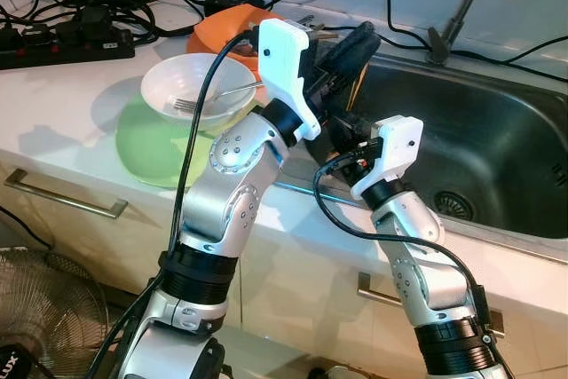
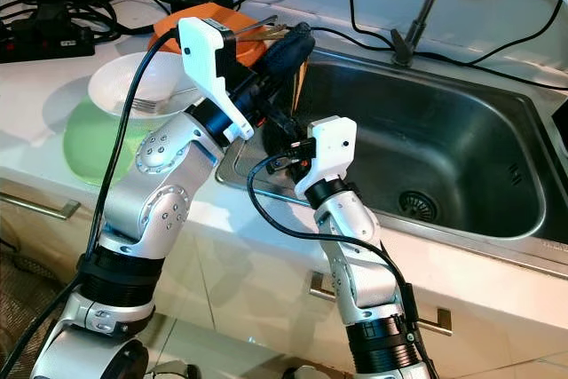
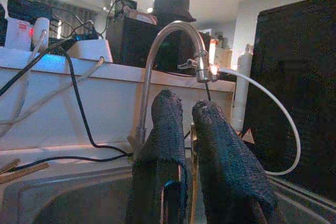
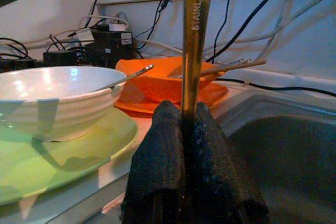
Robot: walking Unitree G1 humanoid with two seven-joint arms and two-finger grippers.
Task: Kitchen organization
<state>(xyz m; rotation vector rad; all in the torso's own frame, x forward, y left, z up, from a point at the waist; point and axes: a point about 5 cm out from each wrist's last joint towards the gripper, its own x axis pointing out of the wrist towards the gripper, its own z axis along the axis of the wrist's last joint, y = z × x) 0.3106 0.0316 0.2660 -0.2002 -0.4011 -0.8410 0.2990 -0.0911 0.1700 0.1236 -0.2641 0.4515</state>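
Currently your right gripper (image 4: 193,129) is pinching a stainless utensil handle (image 4: 195,35) between pressed-together fingers; the handle is standing upright out of the fingertips, and its working end is hidden, so which kind of utensil it is cannot be told. From the head views, this gripper is sitting over the near left edge of the sink (image 2: 497,166), just beside the counter (image 1: 62,122).

Your left gripper (image 1: 351,51) is reaching over the sink's left rim, fingers close together with a narrow gap; a thin metallic strip is showing between them in the left wrist view, but whether they are gripping it cannot be told. The faucet (image 3: 176,45) is rising beyond it.

On the counter a white bowl (image 1: 197,86) is resting on a green plate (image 1: 155,148) with a fork (image 1: 213,97) lying in it; an orange plate (image 4: 168,85) behind is carrying chopsticks (image 4: 231,66).

Judgement: you are probably transferring the utensil between sink and dish stack. Advice:
- Keep the pinch firm; the smooth handle may be pivoting or slipping.
- Keep the handle vertical while moving.
- Separate the two grippers first, since they are crowding each other.
- Clear the bowl rim before lowering.
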